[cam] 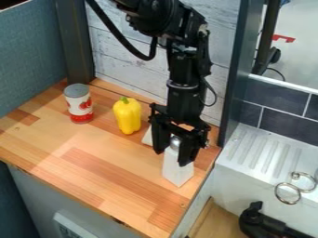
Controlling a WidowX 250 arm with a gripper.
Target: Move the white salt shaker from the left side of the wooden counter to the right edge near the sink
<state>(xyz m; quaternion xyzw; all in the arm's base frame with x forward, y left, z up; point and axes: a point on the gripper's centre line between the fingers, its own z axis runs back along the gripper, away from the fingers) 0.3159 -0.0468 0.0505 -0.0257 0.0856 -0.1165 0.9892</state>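
Down by my feet, at the right, a black fitting (253,222) lies beside a strip of bare wood, and a pale vented box (73,225) sits below the desk's front edge. Just above the fitting, two joined metal rings (288,193) rest on a white ridged ledge (261,151).

On the wooden desk (93,160), close to its right edge, stands a white block-like container (177,171) with a rounded silvery top. The black tool (173,157) hangs right over it, pointing down. Its fingers are spread apart, one to either side of that silvery top; from here I can't tell whether they touch it.

Just behind the container, partly hidden by the tool, is another pale piece (148,136). Further back and to the left, a yellow bell pepper (128,116) stands upright, green stem up, and left of it a red-and-white can (79,104) with a grey lid. Whitewashed planks (127,60) rise behind, with dark tiles (282,100) off to the right.
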